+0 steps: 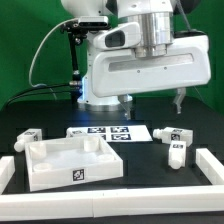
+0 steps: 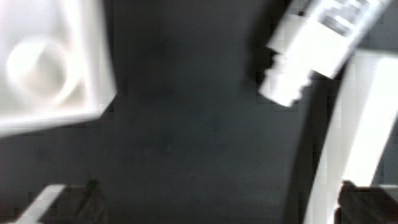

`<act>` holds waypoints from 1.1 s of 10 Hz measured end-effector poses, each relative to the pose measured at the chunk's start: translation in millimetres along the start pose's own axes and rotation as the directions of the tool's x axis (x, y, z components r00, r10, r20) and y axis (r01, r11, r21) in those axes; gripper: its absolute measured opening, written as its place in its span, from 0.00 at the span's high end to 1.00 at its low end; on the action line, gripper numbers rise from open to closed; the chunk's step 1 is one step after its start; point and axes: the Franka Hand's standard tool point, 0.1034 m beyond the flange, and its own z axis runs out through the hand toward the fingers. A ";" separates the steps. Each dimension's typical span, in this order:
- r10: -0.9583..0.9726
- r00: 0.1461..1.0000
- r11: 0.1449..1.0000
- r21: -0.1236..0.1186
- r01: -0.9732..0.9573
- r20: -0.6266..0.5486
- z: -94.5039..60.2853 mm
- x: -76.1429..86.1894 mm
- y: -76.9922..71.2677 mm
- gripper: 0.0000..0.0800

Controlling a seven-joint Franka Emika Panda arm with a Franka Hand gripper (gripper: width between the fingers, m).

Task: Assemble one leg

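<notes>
Over the black table (image 1: 140, 178), I note the gripper (image 1: 153, 103) hanging spread, holding nothing. One leg (image 1: 177, 152) lies on the exterior view's right, near the marker board (image 1: 100, 132), well apart from the tray (image 1: 48, 178).

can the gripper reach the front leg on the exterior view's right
Likely yes: the gripper hangs open off to one side of that leg, nothing lies on it, and the tray sits apart from it.
</notes>
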 end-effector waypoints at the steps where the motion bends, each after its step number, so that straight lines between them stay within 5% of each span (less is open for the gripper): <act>1: 0.114 0.993 0.993 0.012 -0.114 0.000 4.7 -1.8 -7.1 0.19; 5: 0.143 0.990 0.990 0.017 -0.142 -0.005 9.2 -4.7 -14.8 0.19; 8: 0.067 0.997 0.998 -0.025 -0.066 0.024 49.2 -43.1 -49.2 0.19; 11: 0.058 0.998 0.998 -0.024 -0.057 0.023 51.2 -44.0 -51.4 0.19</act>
